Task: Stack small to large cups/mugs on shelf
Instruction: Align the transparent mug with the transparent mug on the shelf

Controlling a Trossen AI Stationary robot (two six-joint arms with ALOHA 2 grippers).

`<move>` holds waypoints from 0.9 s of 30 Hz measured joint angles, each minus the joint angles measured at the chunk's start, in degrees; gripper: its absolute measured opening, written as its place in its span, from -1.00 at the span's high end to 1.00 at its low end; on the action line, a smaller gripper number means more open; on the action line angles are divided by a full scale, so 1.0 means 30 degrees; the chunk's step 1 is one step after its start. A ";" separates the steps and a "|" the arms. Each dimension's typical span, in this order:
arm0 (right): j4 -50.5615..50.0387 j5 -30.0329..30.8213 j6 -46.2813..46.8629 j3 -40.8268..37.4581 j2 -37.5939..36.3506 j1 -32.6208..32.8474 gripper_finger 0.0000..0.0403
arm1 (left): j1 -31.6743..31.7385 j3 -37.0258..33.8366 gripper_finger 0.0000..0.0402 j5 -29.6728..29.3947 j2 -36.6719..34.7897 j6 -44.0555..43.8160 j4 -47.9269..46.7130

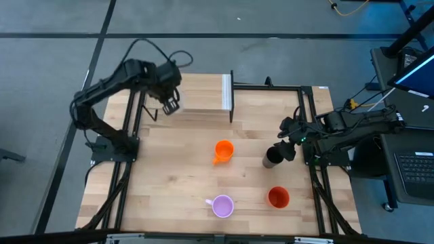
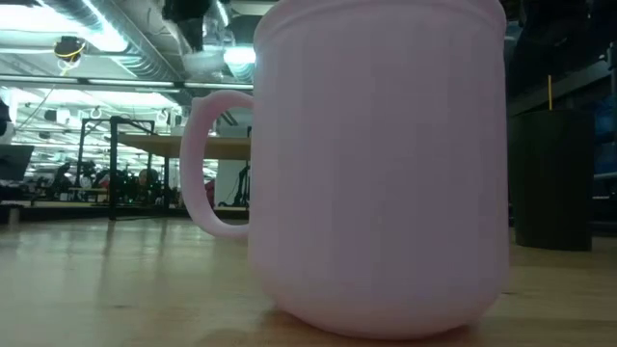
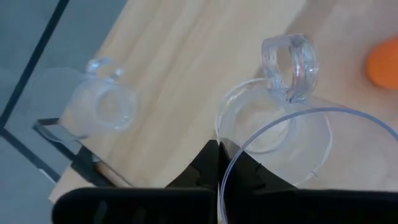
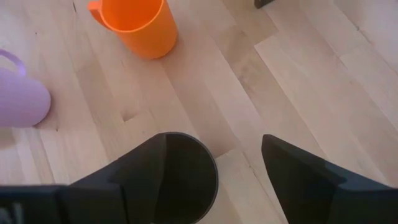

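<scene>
High view: the left gripper (image 1: 171, 103) hangs over the shelf (image 1: 203, 95) at the table's far edge, its fingers pinched shut on the rim of a clear glass mug (image 3: 280, 130). A second clear glass (image 3: 102, 106) stands on the shelf near its corner. The right gripper (image 1: 287, 148) sits beside the black tumbler (image 1: 272, 157), fingers spread wide — one finger (image 4: 143, 174) overlaps the tumbler's rim. The orange mug (image 1: 224, 150), lilac mug (image 1: 222, 205) and red-orange cup (image 1: 279, 197) stand apart on the table (image 1: 169, 176).

Left fingers (image 3: 214, 163) pinched, right fingers (image 4: 292, 174) spread.
</scene>
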 joint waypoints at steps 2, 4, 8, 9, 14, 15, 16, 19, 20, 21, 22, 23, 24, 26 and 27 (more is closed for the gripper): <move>0.0000 0.0000 0.0007 -0.0001 0.0000 0.0000 -0.32 | 0.1138 -0.0075 1.00 0.0061 0.0078 0.1338 -0.0057; 0.0007 0.0000 0.0007 0.0001 0.0000 0.0000 -0.32 | 0.2223 -0.0094 1.00 0.0111 0.0218 0.2521 -0.0017; 0.0005 0.0000 0.0009 0.0001 0.0000 0.0000 -0.32 | 0.4004 -0.0104 1.00 0.0640 0.0658 0.4633 -0.0026; 0.0007 0.0000 0.0028 -0.0001 0.0000 0.0000 -0.32 | 0.4413 -0.0106 1.00 0.0976 0.0824 0.4913 -0.0012; 0.0167 0.0000 0.0058 -0.0001 0.0000 0.0000 -0.32 | 0.5759 -0.0232 1.00 0.2327 0.1251 0.7022 0.0061; 0.0155 0.0000 0.0058 0.0006 0.0000 0.0000 -0.32 | 0.5926 -0.0368 1.00 0.2417 0.1251 0.7472 0.0014; 0.0157 0.0000 0.0058 0.0006 0.0000 0.0000 -0.32 | 0.6006 -0.0541 1.00 0.2545 0.1241 0.7926 0.0001; 0.0153 0.0000 0.0058 0.0006 0.0000 0.0000 -0.32 | 0.6008 -0.1535 1.00 0.3028 0.0891 0.8598 -0.0004; 0.0153 0.0000 0.0058 -0.0001 0.0000 0.0000 -0.32 | 0.6016 -0.1911 1.00 0.2997 0.0634 0.8824 0.0014; 0.0153 -0.0003 0.0058 -0.0001 0.0000 0.0000 -0.32 | 0.6021 -0.2323 1.00 0.2930 0.0248 0.8969 0.0023; 0.0146 0.0000 0.0058 -0.0001 0.0000 0.0000 -0.32 | 0.6043 -0.2779 1.00 0.2850 -0.0127 0.9189 -0.0025; 0.0146 0.0000 0.0058 -0.0001 0.0000 0.0000 -0.32 | 0.6059 -0.3214 1.00 0.2765 -0.0465 0.9367 -0.0065; 0.0146 -0.0001 0.0058 0.0000 0.0000 0.0000 -0.32 | 0.6069 -0.3657 1.00 0.2648 -0.0753 0.9534 -0.0050; 0.0153 -0.0006 0.0058 0.0000 0.0000 0.0005 -0.32 | 0.6198 -0.4396 1.00 0.2516 -0.1256 0.9945 -0.0028; 0.0153 -0.0003 0.0058 -0.0001 0.0000 0.0000 -0.32 | 0.6311 -0.4665 1.00 0.2474 -0.1476 1.0059 -0.0021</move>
